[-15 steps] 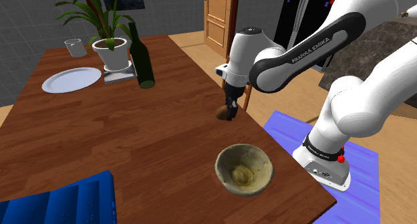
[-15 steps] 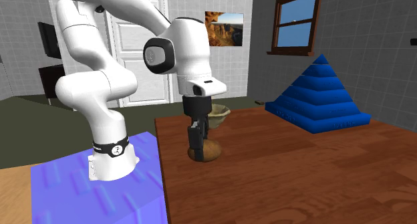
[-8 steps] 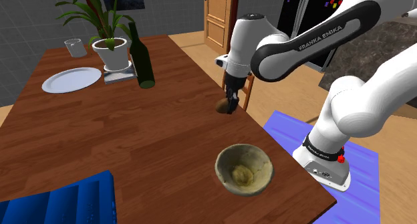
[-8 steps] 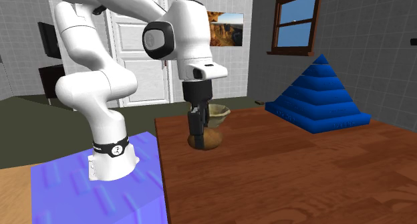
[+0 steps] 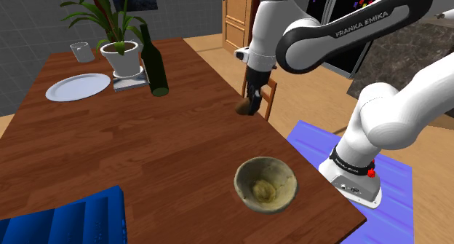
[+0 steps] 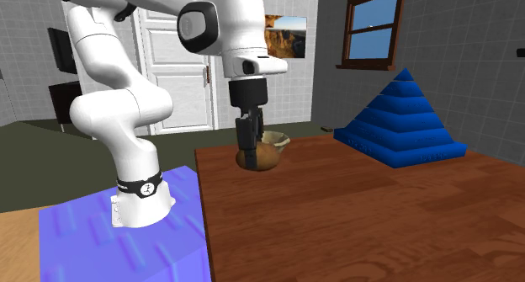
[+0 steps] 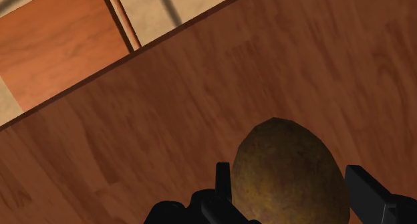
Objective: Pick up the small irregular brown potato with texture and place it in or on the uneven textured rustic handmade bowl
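Note:
A brown, rough-skinned potato (image 7: 289, 172) sits clasped between my two black fingers, and my gripper (image 7: 287, 189) is shut on it. In the shoulder view the potato (image 5: 242, 108) hangs above the table's right edge, held by the gripper (image 5: 249, 108). From the second exterior view the potato (image 6: 258, 157) is clear of the tabletop under the gripper (image 6: 248, 154). The beige, uneven bowl (image 5: 265, 184) rests on the table nearer the front, apart from the gripper; in the second exterior view the bowl (image 6: 276, 141) shows behind the potato.
A dark green bottle (image 5: 153, 63), potted plant (image 5: 117, 38), white plate (image 5: 78, 87) and glass (image 5: 81, 52) stand at the wooden table's (image 5: 131, 148) far end. A blue stepped pyramid (image 5: 69, 219) sits at the front left. A wooden chair (image 5: 269, 97) stands just off the table edge.
My gripper has risen with the potato held in it, lifting it off the tabletop and a little toward the table's far end.

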Robot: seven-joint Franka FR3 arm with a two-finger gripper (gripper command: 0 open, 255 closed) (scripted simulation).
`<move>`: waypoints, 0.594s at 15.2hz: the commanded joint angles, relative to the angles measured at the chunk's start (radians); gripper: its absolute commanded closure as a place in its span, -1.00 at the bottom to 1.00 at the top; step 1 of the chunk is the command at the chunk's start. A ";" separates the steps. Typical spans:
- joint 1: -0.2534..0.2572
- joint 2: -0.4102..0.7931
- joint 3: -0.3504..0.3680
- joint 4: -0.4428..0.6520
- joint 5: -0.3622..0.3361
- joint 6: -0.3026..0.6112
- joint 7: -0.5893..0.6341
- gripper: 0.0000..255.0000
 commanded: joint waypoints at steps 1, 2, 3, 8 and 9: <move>0.001 -0.017 -0.002 0.015 0.000 -0.033 0.000 1.00; 0.001 -0.023 -0.003 0.025 0.000 -0.048 0.000 1.00; 0.001 -0.028 -0.004 0.035 -0.001 -0.064 -0.001 1.00; 0.000 -0.050 -0.009 0.088 -0.003 -0.139 -0.002 1.00; 0.000 -0.054 -0.010 0.099 -0.004 -0.153 -0.002 1.00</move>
